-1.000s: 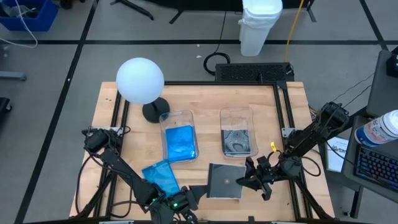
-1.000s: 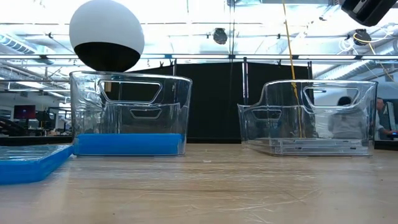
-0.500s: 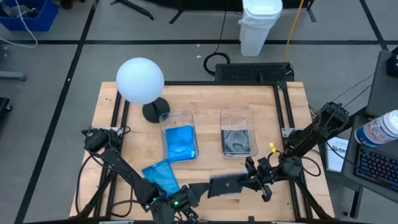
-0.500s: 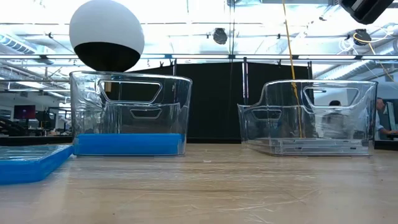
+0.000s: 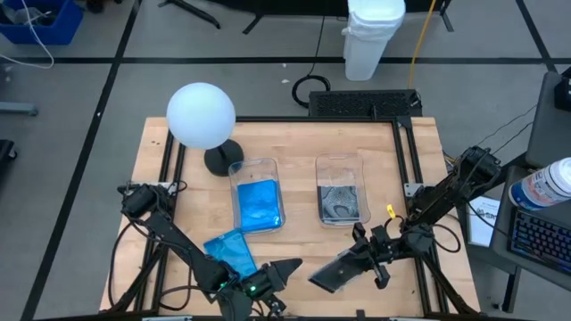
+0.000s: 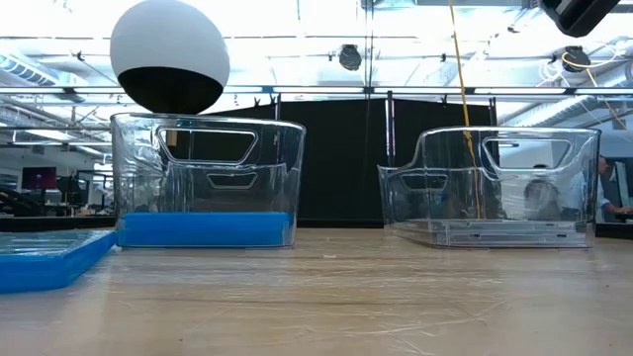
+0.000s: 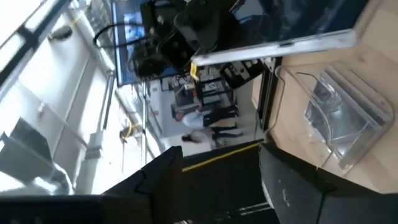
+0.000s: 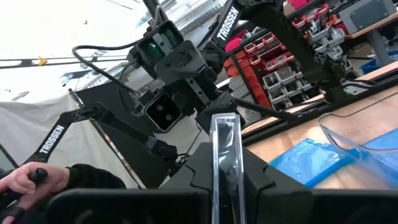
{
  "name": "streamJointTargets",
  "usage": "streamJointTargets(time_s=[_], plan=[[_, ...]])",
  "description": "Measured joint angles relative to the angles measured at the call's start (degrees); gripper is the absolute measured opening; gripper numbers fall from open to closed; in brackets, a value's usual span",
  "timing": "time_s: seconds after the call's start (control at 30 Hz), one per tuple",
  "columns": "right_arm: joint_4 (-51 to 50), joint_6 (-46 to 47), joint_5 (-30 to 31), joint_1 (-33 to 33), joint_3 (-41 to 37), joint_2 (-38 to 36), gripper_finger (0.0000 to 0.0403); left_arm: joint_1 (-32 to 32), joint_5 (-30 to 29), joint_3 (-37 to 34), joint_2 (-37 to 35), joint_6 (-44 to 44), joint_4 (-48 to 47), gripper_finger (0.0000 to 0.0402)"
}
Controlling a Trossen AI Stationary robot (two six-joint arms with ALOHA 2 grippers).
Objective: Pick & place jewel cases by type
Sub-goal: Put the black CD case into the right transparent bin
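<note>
High view: right pincer (image 5: 355, 260) clamped on a dark jewel case (image 5: 337, 271), tilted above the surface (image 5: 294, 143) near its front edge; left pincer (image 5: 285, 268) apart, just beside it. Blue case (image 5: 232, 251) lies loose.

Low view: neither pincer visible; blue cases (image 6: 203, 229) in the left bin (image 6: 208, 178).

Right wrist view: the case edge-on between the fingers (image 8: 258, 186); "TROSSEN" readable on the arms.

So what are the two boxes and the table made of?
The two bins look like clear, glossy plastic: you can see right through their walls to the blue case and dark case inside. The table looks like pale wood, with grain lines and scratches.
</note>
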Motion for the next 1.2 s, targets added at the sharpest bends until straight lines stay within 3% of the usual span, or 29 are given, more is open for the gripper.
streamJointTargets(time_s=[0.17, 0.27, 0.43, 0.57, 0.7, 0.77, 0.87, 1.0, 1.2], plan=[[0.88, -2.88, 0.09, 0.12, -0.01, 0.00, 0.0019, 0.00, -4.58, 0.00, 0.00, -10.27, -0.14, 0.0214], [3.58, -9.19, 0.18, 0.49, -0.01, -0.30, 0.0018, 0.09, -7.42, 0.02, 0.00, -21.54, -3.69, 0.0214], [3.35, -19.23, 4.32, 0.52, -0.01, -3.97, 0.0018, 1.20, -9.66, 0.02, 0.00, -45.38, -26.55, 0.0214], [-3.67, -26.22, 13.21, 0.54, -0.01, -11.68, 0.0018, 2.48, 2.35, 0.00, 0.02, -72.19, -49.67, 0.0214], [-14.34, -30.65, 28.99, 0.04, 0.01, -20.61, 0.0018, 3.64, 9.80, -0.48, 0.01, -92.16, -61.13, 0.0214], [-18.42, -31.40, 34.69, -1.05, 0.01, -24.23, 0.0018, 3.62, 9.35, -2.71, 0.00, -95.20, -61.26, 0.0214], [-21.72, -32.88, 37.83, -3.32, 0.01, -28.43, 0.0018, 2.57, 7.37, -6.77, 0.02, -93.90, -57.64, 0.0214], [-22.41, -35.12, 37.84, -7.03, 0.06, -31.73, 0.0018, 1.92, 6.82, -11.61, 0.02, -92.64, -51.34, 0.0214], [-29.63, -32.48, 35.96, -9.89, 0.08, -31.78, 0.0018, 2.04, 6.37, -15.71, 0.02, -98.44, -49.82, 0.0214]])
